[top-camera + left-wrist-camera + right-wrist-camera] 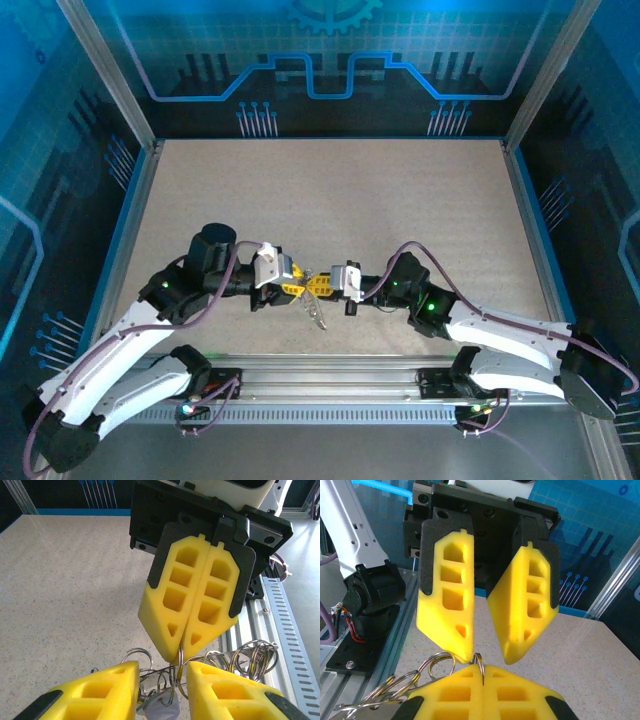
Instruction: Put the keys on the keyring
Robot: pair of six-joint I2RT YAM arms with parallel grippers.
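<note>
- One keyring (180, 656) loop is sitting pinched in the right gripper's (181, 645) fully closed fingertips.
- Partly open and empty, the left gripper (487, 655) is flanking that loop with its fingers.
- Between those fingers, a lilac key (161, 711) is hanging among rings (252, 656).

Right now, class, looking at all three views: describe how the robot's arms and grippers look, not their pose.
The left arm and right arm have white shells, black joints with small green lights, and purple cables looping alongside. The left gripper and right gripper each have two yellow wedge-shaped fingers with rectangular cut-outs, backed by black plates on a black body.
</note>
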